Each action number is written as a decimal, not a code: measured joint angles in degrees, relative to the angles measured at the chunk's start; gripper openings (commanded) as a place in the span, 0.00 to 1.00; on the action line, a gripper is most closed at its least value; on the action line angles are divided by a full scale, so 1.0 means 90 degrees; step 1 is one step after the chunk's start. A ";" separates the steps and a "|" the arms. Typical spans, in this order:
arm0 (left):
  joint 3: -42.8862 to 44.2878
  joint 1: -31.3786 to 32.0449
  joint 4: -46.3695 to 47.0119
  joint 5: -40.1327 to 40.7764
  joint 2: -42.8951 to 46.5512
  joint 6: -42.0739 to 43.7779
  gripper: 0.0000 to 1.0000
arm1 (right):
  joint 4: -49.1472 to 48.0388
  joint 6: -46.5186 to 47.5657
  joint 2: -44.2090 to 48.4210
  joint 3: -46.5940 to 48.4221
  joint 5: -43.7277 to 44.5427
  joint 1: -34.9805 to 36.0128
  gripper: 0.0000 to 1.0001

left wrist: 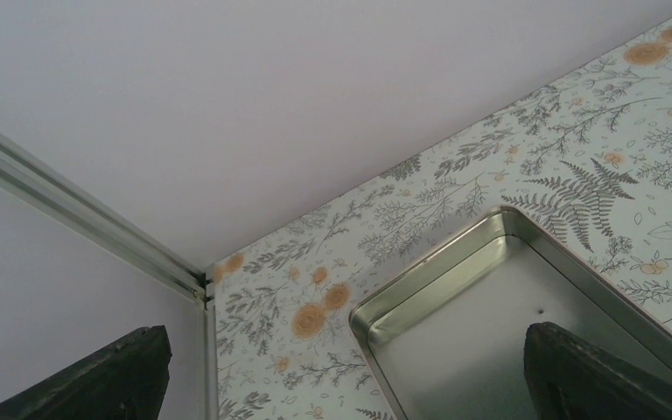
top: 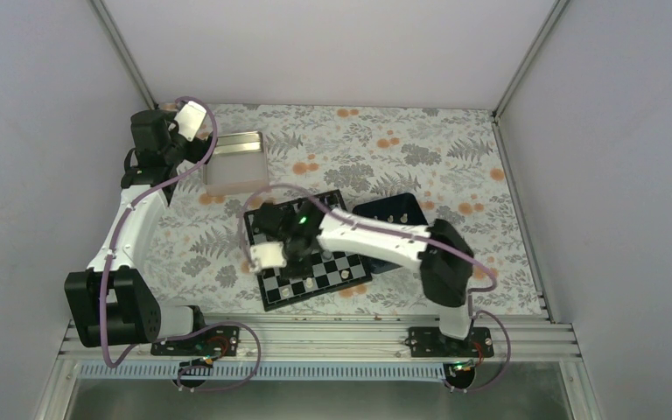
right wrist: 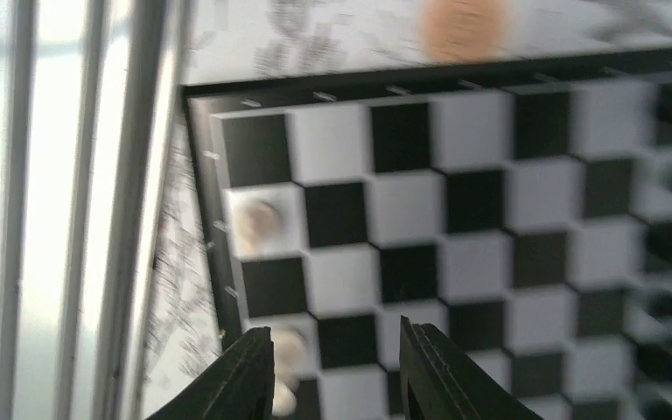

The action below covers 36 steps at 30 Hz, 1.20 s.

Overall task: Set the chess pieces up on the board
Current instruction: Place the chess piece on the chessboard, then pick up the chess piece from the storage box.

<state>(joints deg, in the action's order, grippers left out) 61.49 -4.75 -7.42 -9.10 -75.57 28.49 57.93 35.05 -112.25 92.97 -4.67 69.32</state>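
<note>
Fingers (right wrist: 247, 378) of the right gripper (right wrist: 337, 372) stand apart above the board (right wrist: 402, 136), beside a cream piece (right wrist: 290, 348). Left gripper (left wrist: 350, 381) gapes, empty.

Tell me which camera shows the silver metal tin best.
Left wrist: the tin fills the lower right, rim and inside close up. Top external shows it small, beside the left arm. Right wrist does not show it.

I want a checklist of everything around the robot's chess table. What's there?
Surface: floral-patterned tablecloth, flat.
Job's things: black-and-silver checked chessboard; few tiny cream chess pieces near its front edge.
Clutter: silver metal tin; dark blue rectangular tray beside chessboard.
Grippers: left gripper open above tin's corner; right gripper open over chessboard.
Cables: purple cables loop along both arms.
Surroundings: white walls, aluminium frame.
</note>
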 measured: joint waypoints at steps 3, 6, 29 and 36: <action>-0.0002 0.0000 0.0000 0.0000 0.0000 0.0000 1.00 | 0.0070 -0.0017 0.0600 0.0000 0.0034 -0.0629 0.39; -0.0005 0.0000 0.0000 0.0000 0.0000 0.0000 1.00 | 0.0027 -0.0005 0.1192 -0.0090 0.0107 -0.1688 0.39; -0.0036 -0.0002 0.0000 -0.0022 0.0000 0.0000 1.00 | -0.0080 0.0673 0.2183 -0.2939 0.0250 -0.5807 0.42; -0.0036 -0.0002 -0.0002 -0.0051 0.0000 0.0000 1.00 | -0.0175 0.0668 0.2339 -0.3288 0.0197 -0.5807 0.41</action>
<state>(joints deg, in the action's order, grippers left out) 61.17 -4.78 -7.44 -9.56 -75.57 28.49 56.36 41.06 -91.20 63.37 -2.90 17.06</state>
